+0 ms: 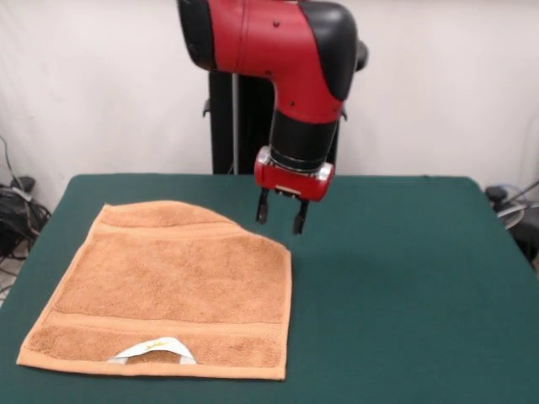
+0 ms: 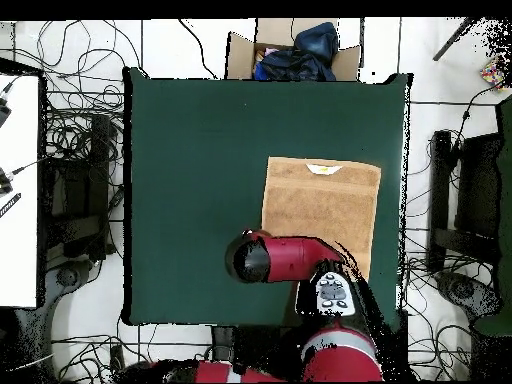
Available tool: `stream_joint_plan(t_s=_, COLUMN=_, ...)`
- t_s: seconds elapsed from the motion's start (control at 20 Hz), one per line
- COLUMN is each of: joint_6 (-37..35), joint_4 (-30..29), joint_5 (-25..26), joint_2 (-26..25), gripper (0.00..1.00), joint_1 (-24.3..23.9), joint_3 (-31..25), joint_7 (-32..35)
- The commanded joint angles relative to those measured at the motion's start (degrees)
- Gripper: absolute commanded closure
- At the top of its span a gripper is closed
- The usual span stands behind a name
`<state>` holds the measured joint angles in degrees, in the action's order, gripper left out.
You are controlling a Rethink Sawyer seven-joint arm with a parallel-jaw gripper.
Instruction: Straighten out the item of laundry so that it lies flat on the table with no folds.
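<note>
Front and overhead views, single moment. I saw the orange-tan towel (image 1: 173, 286) lying spread on the dark green desk (image 1: 404, 286), on the left half of the desk in the front view and stopping well short of its near edge. Its far right corner appeared turned under or cut off on a slant, so the far edge ran as a curve rather than a square corner. A small white tag (image 1: 154, 348) lay folded up onto the cloth at the near edge. The tool (image 1: 280, 215) hung above the desk just beside that slanted corner, its two dark fingers (image 1: 263, 207) apart and holding nothing. From overhead, the red arm (image 2: 290, 258) covered the towel's edge nearest the base.
</note>
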<state>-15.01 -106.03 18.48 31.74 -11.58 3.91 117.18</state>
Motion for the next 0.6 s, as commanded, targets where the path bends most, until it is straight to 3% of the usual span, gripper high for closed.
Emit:
stream_joint_plan(t_s=0.05, joint_6=6.0, joint_4=2.6, joint_5=4.0, joint_2=-9.0, gripper=0.0, joint_1=4.6, joint_3=3.7, joint_7=6.6)
stream_joint_plan(t_s=0.4, joint_6=13.8, joint_4=7.0, joint_5=2.4, joint_2=-18.2, gripper=0.0, joint_1=11.4, joint_3=11.2, joint_7=9.6)
stream_joint_plan(t_s=0.6, joint_6=17.0, joint_4=6.7, joint_5=-0.5, joint_2=-20.0, gripper=0.0, joint_1=13.3, joint_3=13.7, joint_7=9.7)
